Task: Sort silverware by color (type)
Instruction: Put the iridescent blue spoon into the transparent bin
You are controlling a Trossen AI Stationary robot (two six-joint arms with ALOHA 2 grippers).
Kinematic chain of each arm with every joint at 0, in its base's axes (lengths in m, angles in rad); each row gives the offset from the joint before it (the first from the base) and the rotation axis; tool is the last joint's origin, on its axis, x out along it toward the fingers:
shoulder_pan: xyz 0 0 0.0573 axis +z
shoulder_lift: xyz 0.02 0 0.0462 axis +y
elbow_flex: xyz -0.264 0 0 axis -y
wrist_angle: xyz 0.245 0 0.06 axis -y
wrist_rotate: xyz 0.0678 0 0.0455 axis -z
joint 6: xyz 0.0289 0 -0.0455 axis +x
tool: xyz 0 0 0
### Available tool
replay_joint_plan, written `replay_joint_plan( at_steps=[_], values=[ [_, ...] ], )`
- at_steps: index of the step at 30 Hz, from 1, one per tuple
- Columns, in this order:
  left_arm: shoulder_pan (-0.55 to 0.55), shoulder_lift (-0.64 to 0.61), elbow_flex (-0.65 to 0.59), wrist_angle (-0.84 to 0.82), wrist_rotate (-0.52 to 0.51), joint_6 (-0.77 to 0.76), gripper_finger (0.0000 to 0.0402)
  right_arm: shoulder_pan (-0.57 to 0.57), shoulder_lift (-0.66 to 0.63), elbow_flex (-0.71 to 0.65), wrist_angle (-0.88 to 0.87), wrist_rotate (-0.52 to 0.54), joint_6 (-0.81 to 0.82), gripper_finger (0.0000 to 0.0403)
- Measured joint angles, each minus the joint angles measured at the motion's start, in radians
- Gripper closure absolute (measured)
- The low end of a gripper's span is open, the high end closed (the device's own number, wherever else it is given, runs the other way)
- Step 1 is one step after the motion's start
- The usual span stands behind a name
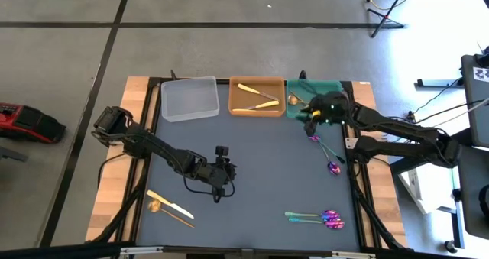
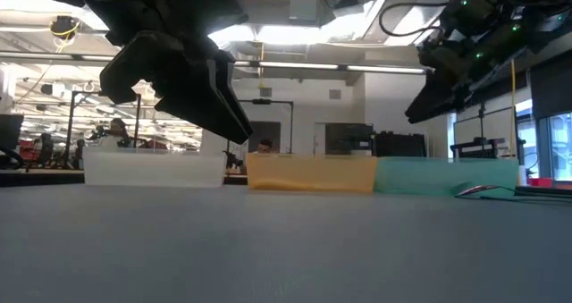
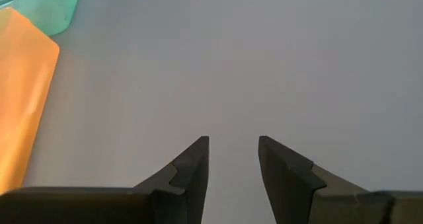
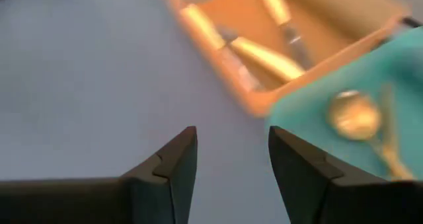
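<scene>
My right gripper (image 1: 313,126) (image 4: 231,151) hangs open and empty above the table, just before the near edge of the teal tray (image 1: 330,87). A copper-gold spoon (image 1: 294,100) (image 4: 357,118) lies in that tray. Pale gold knives (image 1: 257,97) (image 4: 264,55) lie in the orange tray (image 1: 237,110). My left gripper (image 1: 220,184) (image 3: 232,148) is open over bare table near the middle. A pale gold knife (image 1: 170,204) and a copper spoon (image 1: 155,206) lie flat at the near left. Iridescent pieces lie right of centre (image 1: 330,158) and at the near right (image 1: 317,217).
A clear tray (image 1: 189,98) (image 2: 152,169) stands left of the orange tray (image 2: 311,173) and teal tray (image 2: 445,175) along the far edge. The dark mat between the arms is open ground. Cables and a stand sit off the table's right side.
</scene>
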Motion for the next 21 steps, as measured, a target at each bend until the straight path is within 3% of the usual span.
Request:
replay_joint_plan(
  at_steps=[4,9,15,21],
  values=[
    [-0.001,0.0,0.0,0.0,0.001,-0.024,0.0275,0.123,0.0,0.0,-0.11,0.022,0.046,0.023],
    [-0.001,0.0,0.0,0.0,0.001,-0.027,0.0275,0.226,0.0,0.0,-0.272,0.163,0.172,0.0231],
    [-0.001,0.0,0.0,0.0,0.001,-0.027,0.0275,0.252,0.023,0.0,-0.392,0.245,0.395,0.0231],
    [-0.001,0.0,0.0,0.0,0.001,-0.013,0.0275,0.252,0.114,0.0,-0.511,0.314,0.505,0.0231]
  ],
)
